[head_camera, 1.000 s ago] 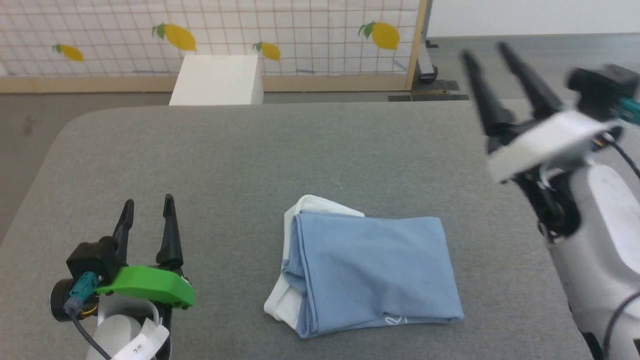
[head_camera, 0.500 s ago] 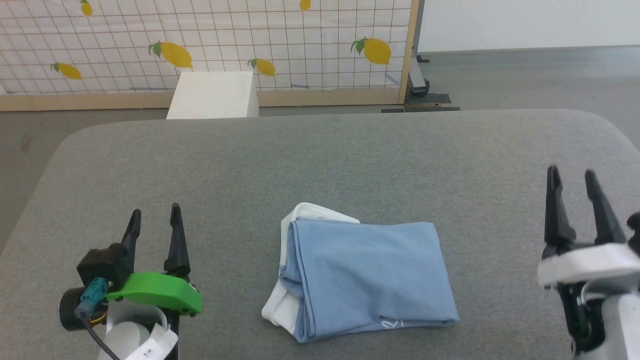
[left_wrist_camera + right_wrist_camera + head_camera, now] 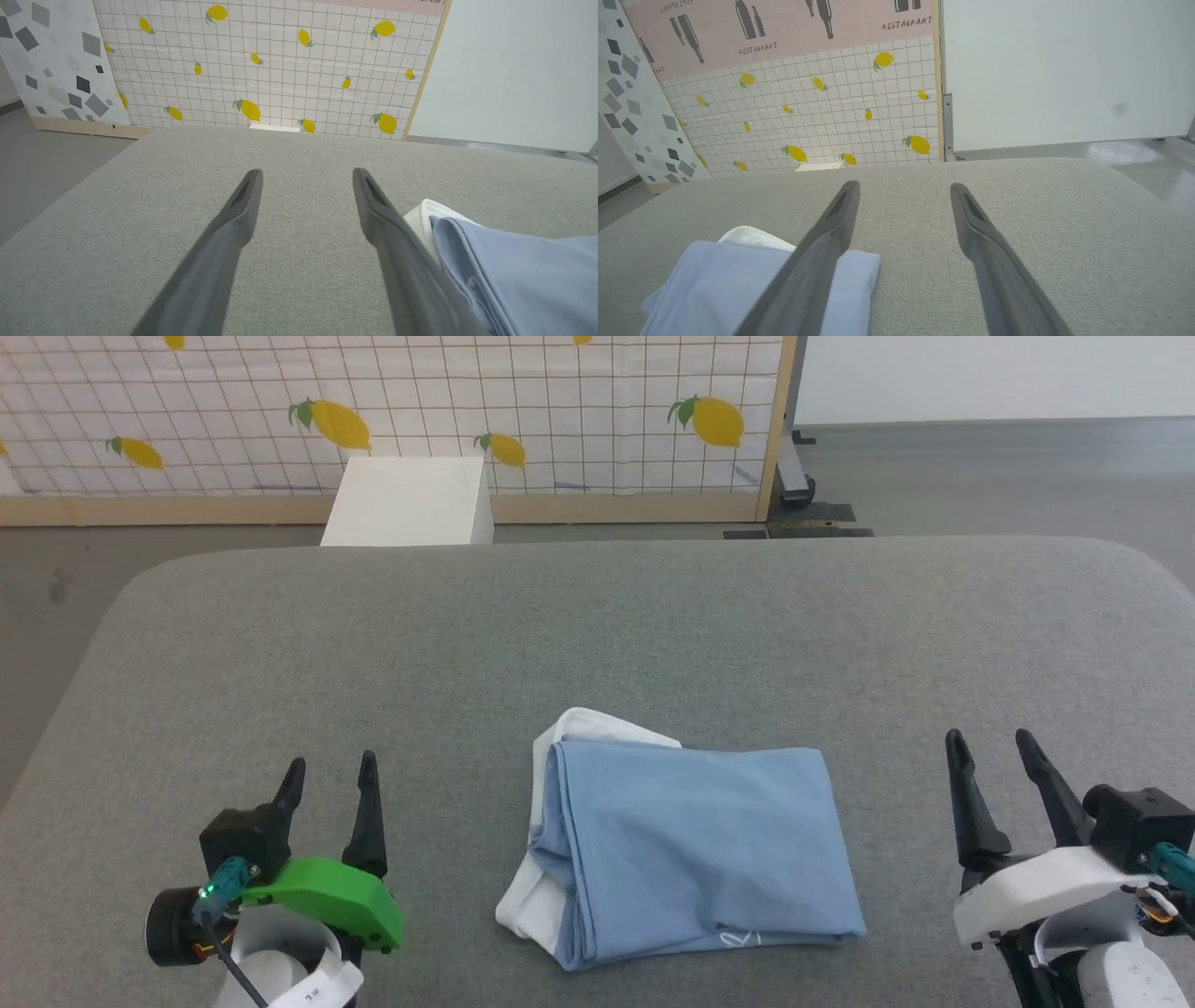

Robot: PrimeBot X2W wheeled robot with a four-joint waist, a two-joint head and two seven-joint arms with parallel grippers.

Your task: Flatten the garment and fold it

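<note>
Garment (image 3: 691,849) is folded into a compact rectangle on the grey padded table (image 3: 597,635), toward the near edge. White collar (image 3: 597,723) pokes out at its far-left corner, and more white fabric runs along the left edge (small white logo just visible at the near edge). Left gripper (image 3: 332,761) sits low left, fingers apart, empty, well apart from the shirt. Right gripper (image 3: 988,737) sits low right, fingers spread, nothing between them. Behind the table: white box (image 3: 408,502), lemon-print grid panel (image 3: 560,401).
</note>
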